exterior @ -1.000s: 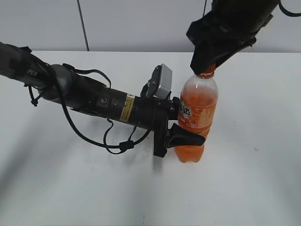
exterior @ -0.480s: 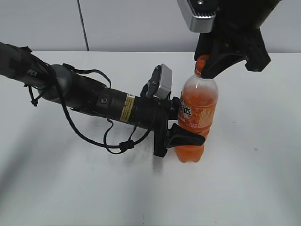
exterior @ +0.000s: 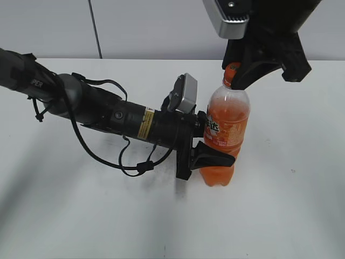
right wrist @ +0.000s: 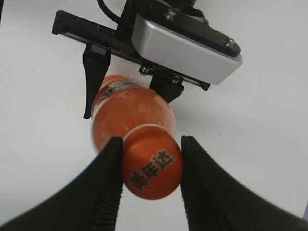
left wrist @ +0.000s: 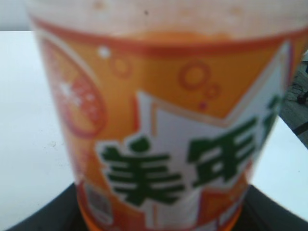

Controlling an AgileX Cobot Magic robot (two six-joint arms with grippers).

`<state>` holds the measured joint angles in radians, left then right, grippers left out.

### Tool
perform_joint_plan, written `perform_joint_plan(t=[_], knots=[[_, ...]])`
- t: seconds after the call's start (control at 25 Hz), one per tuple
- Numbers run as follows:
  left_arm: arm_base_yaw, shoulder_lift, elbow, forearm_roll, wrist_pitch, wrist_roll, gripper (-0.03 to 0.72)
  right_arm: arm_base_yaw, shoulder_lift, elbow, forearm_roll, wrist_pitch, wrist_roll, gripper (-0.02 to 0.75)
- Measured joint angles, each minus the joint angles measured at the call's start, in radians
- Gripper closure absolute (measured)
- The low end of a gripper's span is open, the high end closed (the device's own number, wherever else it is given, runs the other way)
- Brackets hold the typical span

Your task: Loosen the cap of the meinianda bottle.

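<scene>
My left gripper (exterior: 207, 154) clamps the meinianda bottle (exterior: 225, 132) upright; right gripper (right wrist: 149, 159) pinches the cap (right wrist: 153, 166). I have just twisted it.

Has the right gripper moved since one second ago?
Yes. The right gripper turned about the cap of the upright meinianda bottle, which kept its place on the table.

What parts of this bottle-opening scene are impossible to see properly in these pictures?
- Cap in the exterior view: mostly hidden by the right hand.
- Right wrist view: whether the fingers truly press the cap; edges touch, grip unclear.
- Left wrist view: the bottle fills the frame, blurred; the left hand is barely visible there.
- Bottle base: hidden in both wrist views.
</scene>
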<state>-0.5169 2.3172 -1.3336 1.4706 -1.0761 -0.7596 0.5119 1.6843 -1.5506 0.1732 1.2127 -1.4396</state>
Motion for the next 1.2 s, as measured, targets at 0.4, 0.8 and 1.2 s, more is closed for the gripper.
perform_joint_plan(t=[0.4, 0.8, 1.2], knots=[[0.0, 0.0, 0.0, 0.0, 0.0, 0.0, 0.291, 0.0, 0.0, 0.0, 0.0, 0.0, -0.002, 0.458], [0.0, 0.0, 0.0, 0.0, 0.0, 0.0, 0.291, 0.0, -0.026, 0.001, 0.0, 0.0, -0.003, 0.466], [0.0, 0.0, 0.0, 0.0, 0.0, 0.0, 0.291, -0.005, -0.103, 0.001, -0.038, 0.002, 0.555, 0.467]])
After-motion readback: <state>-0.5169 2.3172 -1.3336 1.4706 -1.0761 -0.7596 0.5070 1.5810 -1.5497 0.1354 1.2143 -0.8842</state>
